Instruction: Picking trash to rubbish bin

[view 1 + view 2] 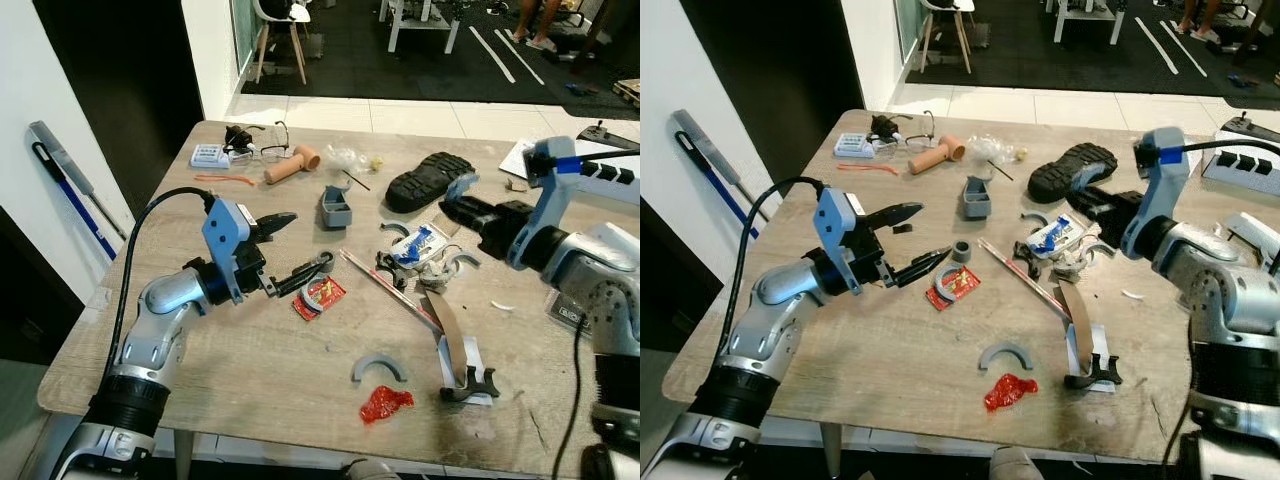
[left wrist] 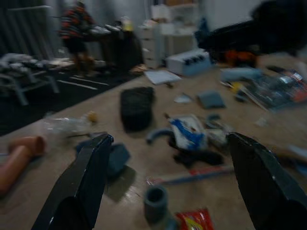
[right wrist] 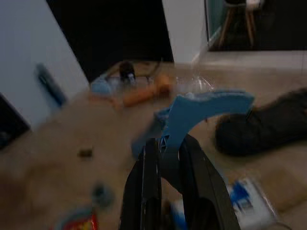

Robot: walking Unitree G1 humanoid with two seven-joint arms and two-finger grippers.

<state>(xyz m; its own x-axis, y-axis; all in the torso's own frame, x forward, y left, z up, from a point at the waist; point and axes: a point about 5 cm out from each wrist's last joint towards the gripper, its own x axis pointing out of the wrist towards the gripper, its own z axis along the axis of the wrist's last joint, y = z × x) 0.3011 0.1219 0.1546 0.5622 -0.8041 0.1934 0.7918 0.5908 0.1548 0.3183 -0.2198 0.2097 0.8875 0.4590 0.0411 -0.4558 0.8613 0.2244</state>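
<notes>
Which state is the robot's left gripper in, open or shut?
Open. The left gripper hovers above the wooden table, its black fingers spread wide apart with nothing between them.

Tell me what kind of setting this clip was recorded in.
Probably an indoor workshop or lab-like room rather than a lived-in home. A wooden table is strewn with printed grey parts, a shoe sole and wrappers; beyond it lie a dark floor mat with white lines and a chair.

Head views bright and sharp; both wrist views dim, motion-blurred.
</notes>
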